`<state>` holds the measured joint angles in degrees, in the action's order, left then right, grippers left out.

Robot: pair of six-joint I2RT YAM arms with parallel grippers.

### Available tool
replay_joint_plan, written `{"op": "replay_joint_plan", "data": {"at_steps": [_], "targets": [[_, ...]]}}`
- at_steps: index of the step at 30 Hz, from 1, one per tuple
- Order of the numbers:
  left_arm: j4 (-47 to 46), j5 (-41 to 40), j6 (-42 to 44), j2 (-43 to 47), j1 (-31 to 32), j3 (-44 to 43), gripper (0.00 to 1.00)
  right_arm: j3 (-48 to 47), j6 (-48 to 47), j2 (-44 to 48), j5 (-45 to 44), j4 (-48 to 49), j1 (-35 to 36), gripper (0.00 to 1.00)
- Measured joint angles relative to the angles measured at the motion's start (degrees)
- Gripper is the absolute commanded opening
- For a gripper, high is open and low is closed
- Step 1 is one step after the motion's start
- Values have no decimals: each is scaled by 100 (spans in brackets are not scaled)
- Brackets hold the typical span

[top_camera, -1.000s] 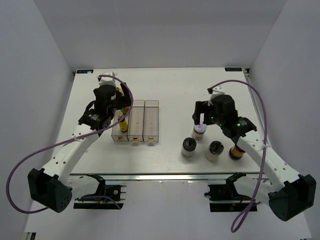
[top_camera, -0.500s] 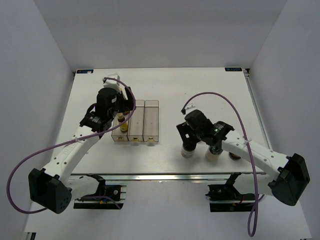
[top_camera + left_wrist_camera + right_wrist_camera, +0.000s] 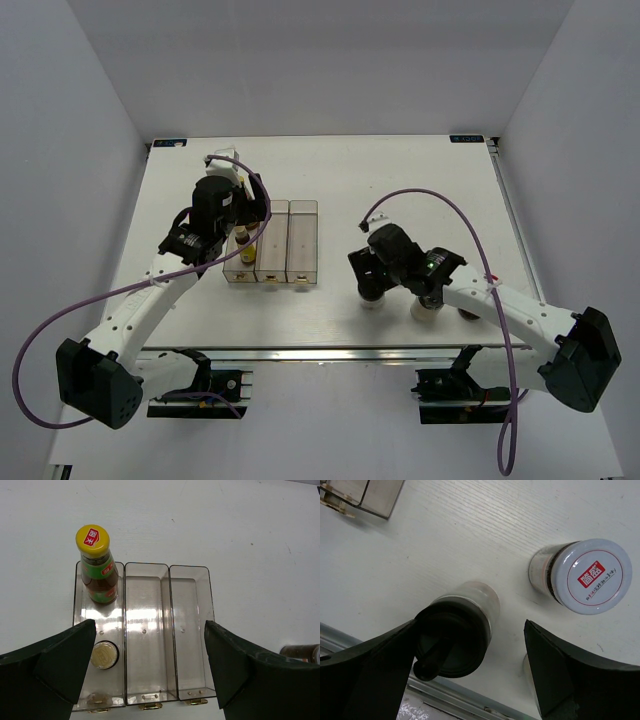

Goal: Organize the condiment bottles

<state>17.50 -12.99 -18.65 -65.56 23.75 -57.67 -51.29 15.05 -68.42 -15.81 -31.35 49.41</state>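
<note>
Item: black-lidded shaker (image 3: 456,636), upright on the table (image 3: 470,540), long axis vertical, lid facing the right wrist camera. Position relative to effector: directly beneath the right gripper (image 3: 470,624), inside the gap between the two fingers but off-centre, crowding the finger at lower left of that frame and well apart from the one at lower right. Effector state: right gripper spread wide, nothing held, no finger seen touching the shaker. Nearer arm: the right; the left gripper (image 3: 150,625) hangs over the tray (image 3: 192,630) at centre left of the top view, equally wide apart and empty. Judgement: closing on the shaker would call for a small shift toward lower left of the wrist frame first, or one finger would likely meet the lid early and tip it. Neighbour: white jar (image 3: 585,576), red mark on its lid, upper right of the right wrist frame, near the shaker but apart from it. Tray contents, left wrist view: yellow-capped bottle (image 3: 97,565) standing at the far end of the left compartment, pale-capped bottle (image 3: 104,655) at its near end; middle and right compartments bare. View differences: in the top view the right gripper (image 3: 370,272) and forearm hide the shaker and white jar almost wholly; only the wrist views give the finger offset.
</note>
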Motion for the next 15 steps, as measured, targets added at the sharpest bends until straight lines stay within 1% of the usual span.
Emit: {"op": "replay_joint_plan", "data": {"at_steps": [8,15], "targets": [[0,-46,-4,0,0,0,98,2,205,46,-363,-87,11,89],[0,-96,-7,0,0,0,98,-22,229,46,-332,-129,11,89]]}}
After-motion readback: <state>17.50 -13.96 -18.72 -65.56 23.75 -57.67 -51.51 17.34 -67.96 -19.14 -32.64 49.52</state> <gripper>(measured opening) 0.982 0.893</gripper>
